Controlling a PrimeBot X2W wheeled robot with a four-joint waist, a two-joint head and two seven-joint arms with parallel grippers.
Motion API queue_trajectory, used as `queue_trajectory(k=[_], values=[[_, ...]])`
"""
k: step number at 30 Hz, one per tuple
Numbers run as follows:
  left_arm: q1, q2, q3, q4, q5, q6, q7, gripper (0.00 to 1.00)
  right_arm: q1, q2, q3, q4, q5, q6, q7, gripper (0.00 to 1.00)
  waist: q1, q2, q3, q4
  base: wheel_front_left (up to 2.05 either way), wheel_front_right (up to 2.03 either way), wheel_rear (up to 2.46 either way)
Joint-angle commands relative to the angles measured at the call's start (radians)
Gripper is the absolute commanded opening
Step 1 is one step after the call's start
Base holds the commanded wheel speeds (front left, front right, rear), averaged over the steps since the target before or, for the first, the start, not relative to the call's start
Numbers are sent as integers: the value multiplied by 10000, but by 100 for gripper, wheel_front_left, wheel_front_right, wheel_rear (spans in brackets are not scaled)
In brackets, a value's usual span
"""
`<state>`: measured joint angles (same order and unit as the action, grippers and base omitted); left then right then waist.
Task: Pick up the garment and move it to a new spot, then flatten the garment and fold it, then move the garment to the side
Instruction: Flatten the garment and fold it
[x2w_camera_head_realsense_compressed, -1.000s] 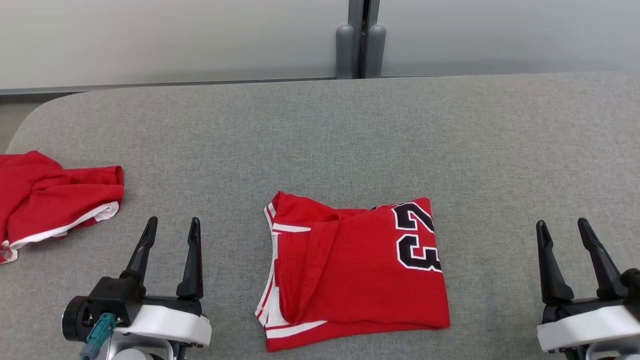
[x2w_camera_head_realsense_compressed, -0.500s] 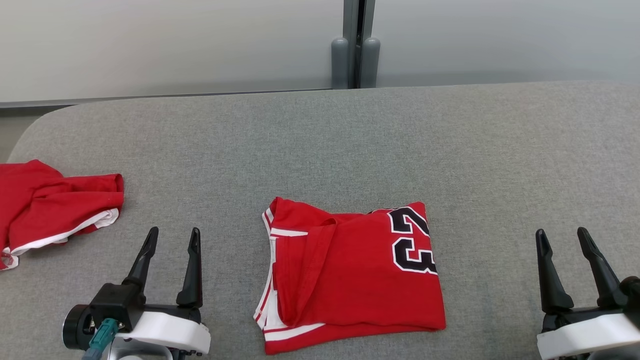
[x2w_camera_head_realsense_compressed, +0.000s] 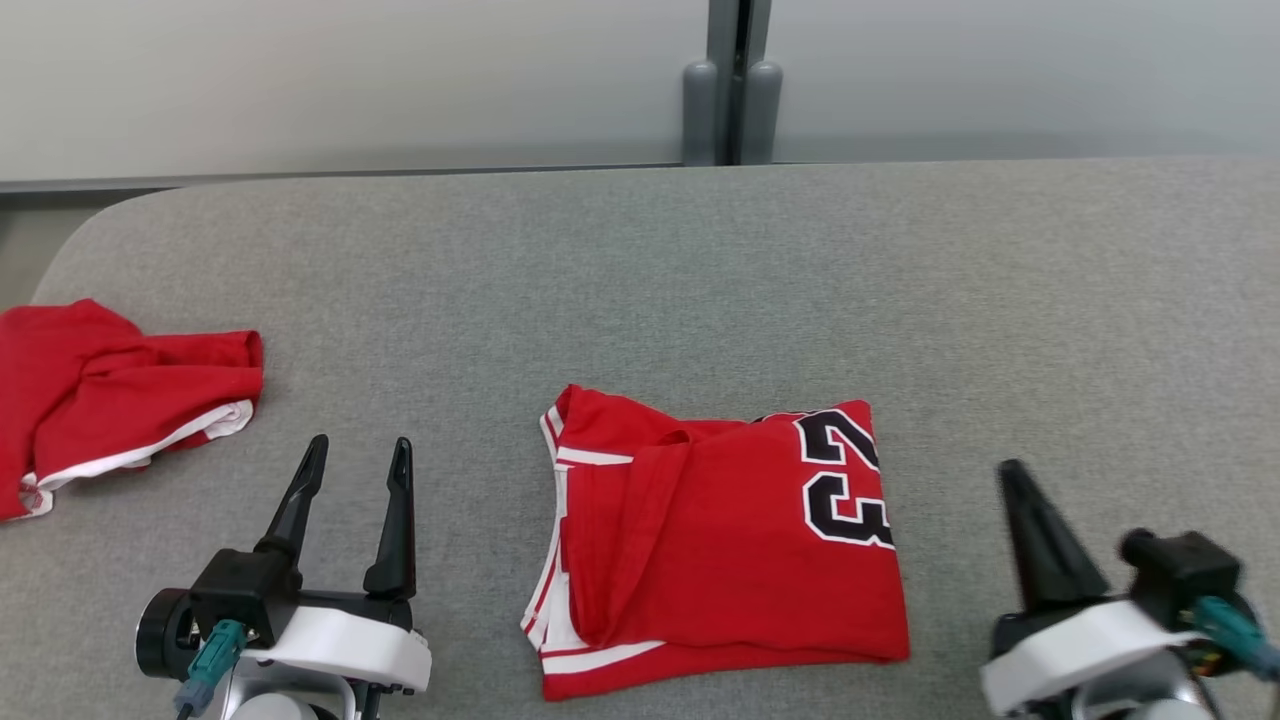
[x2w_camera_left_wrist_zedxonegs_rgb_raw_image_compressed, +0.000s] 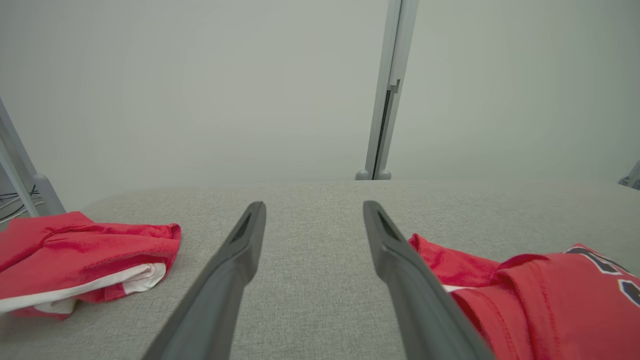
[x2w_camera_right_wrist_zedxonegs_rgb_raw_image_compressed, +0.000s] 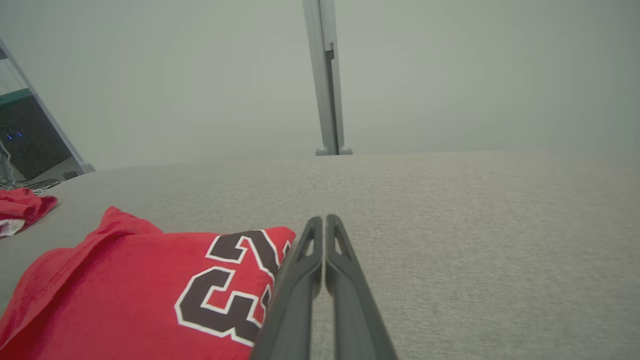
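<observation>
Garment (x2w_camera_head_realsense_compressed: 720, 540) — a folded red jersey — lies mid-table (x2w_camera_head_realsense_compressed: 640, 280), between the two arms. Expect light, limp cloth; the stacked layers will likely shift unless pinched together. Take hold through all layers at a folded edge. Fingers of the left gripper (x2w_camera_head_realsense_compressed: 360, 442) stand spread and empty; those of the right gripper (x2w_camera_head_realsense_compressed: 1010, 468) are pressed together on nothing — near the numbered side.

The jersey (x2w_camera_head_realsense_compressed: 720, 540) is red, with white stripes along its left side and bottom. It is folded into a shape that is nearly square, and it lies flat. A black 23 with a white outline sits sideways at its far right corner. It lies on the grey worktop (x2w_camera_head_realsense_compressed: 700, 280), well away from the far edge and the rounded far left corner.
</observation>
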<state>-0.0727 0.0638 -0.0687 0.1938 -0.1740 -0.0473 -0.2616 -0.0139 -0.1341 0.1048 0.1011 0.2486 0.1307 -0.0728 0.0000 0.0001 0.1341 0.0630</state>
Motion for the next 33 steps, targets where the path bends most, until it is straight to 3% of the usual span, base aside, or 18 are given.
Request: queue_trajectory(k=[1, 9, 17, 22, 33], values=[[-169, 45, 1, 15, -40, 5, -46, 100, -273, 67, 388, 276, 105, 0, 36, 0, 0, -1, 130, 164, 0, 0, 0], [-698, -27, -268, 79, -115, -83, -46, 100, -2029, 611, 2980, 2518, 896, 0, -332, 0, 0, -1, 545, 828, 0, 0, 0], [-1114, -88, -554, 88, -251, -79, -46, 100, -3735, 789, 4288, 4577, 1628, 0, -829, 0, 0, -1, 1009, 1342, 0, 0, 0], [-1237, -105, -624, 84, -324, -31, -46, 100, -4354, 813, 4794, 5220, 1968, 0, -1026, 0, 0, -1, 1117, 1433, 0, 0, 0], [-1424, -111, -784, 74, -431, 13, -46, 100, -5626, 826, 6962, 5880, 3286, 0, -1097, 0, 0, -1, 1307, 1534, 0, 0, 0]])
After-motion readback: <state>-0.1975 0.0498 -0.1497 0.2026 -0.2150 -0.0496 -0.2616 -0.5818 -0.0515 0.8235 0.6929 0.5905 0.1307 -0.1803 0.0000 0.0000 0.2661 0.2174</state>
